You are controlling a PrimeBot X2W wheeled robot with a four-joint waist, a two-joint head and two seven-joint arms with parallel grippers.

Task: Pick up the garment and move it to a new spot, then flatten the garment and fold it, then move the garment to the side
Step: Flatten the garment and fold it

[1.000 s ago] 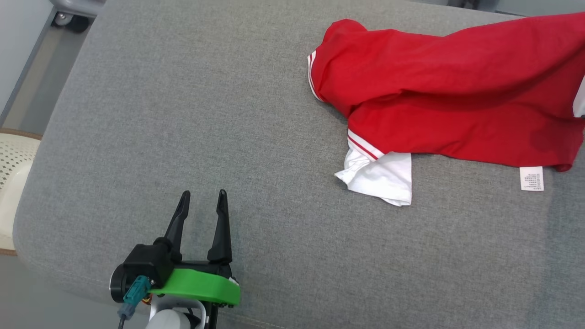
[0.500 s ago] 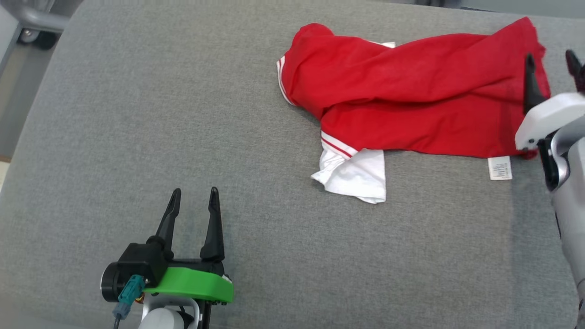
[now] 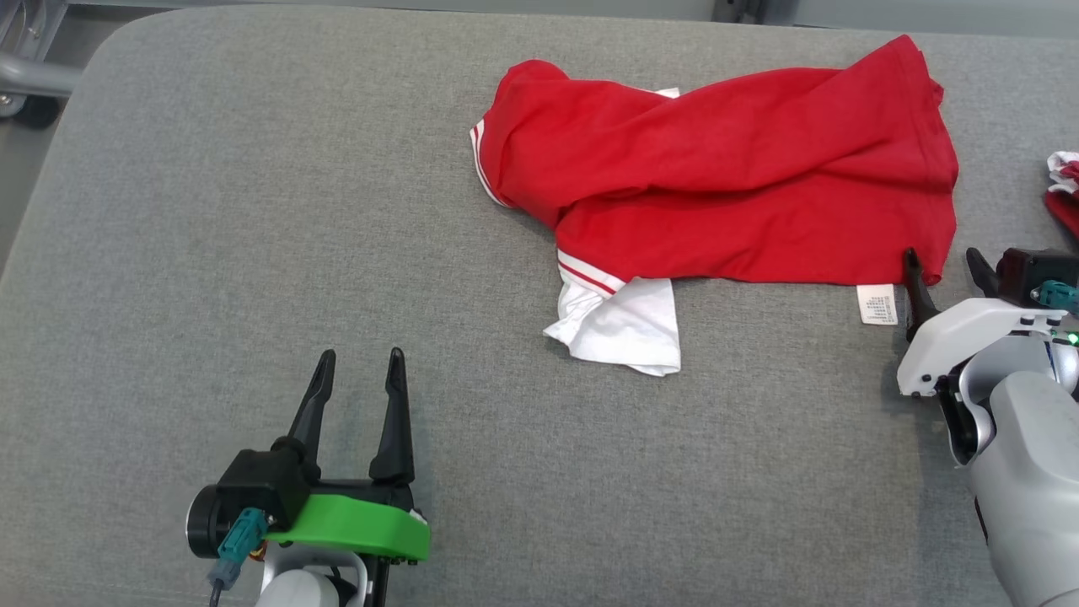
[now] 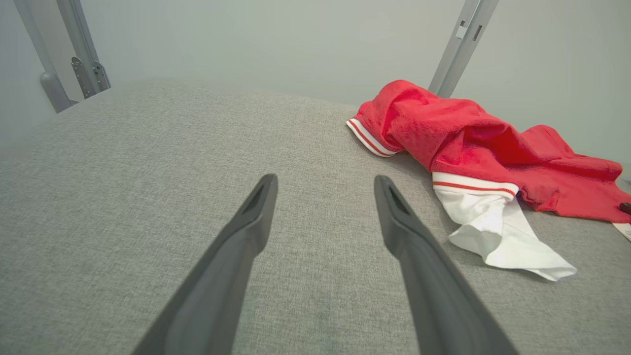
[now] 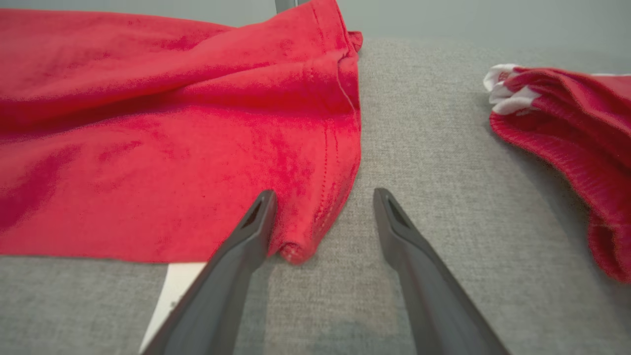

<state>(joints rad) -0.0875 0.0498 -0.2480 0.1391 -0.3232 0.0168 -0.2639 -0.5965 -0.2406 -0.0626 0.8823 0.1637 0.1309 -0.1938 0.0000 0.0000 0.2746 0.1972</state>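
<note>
Red cloth first: the garment (image 3: 716, 185) lies crumpled across the far right part of the grey fabric-covered table (image 3: 253, 211). A white piece (image 3: 624, 324) with red stripes spills out toward me at its near-left side, and a white label (image 3: 877, 303) pokes from the near hem. My right tool (image 3: 941, 255) sits at the garment's near-right corner with its fingers spread. In the right wrist view the rolled hem corner lies between them, close to the finger on that view's left, and nothing is pinched. I cannot tell whether the fingertips touch the cloth. My left tool (image 3: 362, 354) is over bare table at the near left, well apart from the garment, fingers likewise spread and holding nothing. A second red-and-white bundle (image 3: 1064, 190) lies at the table's right edge, near the right tool and apart from the garment.
</note>
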